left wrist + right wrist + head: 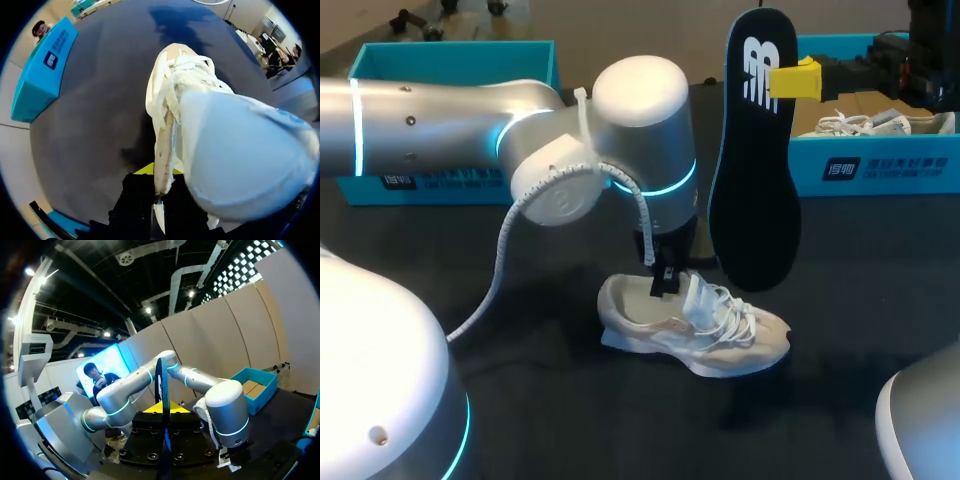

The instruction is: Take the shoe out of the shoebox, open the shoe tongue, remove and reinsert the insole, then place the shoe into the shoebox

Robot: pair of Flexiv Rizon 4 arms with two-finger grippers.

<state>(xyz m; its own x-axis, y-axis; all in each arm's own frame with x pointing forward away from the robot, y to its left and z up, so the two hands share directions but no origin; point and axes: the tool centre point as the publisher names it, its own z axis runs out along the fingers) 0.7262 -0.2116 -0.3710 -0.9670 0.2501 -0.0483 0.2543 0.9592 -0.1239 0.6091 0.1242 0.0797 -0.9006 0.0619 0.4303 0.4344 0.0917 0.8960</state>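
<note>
Closest in, the left arm (470, 120) is holding the white sneaker (695, 325) down on the desk (550, 410), its end effector (665, 277) pinching the shoe's opening, seemingly to steady it, while the right end effector (793, 80) is clamping the black insole (755, 170) upright above, likely ready for reinsertion.

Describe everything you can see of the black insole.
The insole is flat, black and foam-like, with a white mark near its narrower upper end. It hangs upright, off the table, wider end down close by the pale shoe; whether they touch cannot be told. The right pincer clamps its upper end from both sides; the right wrist view shows it edge-on in the grip.
</note>
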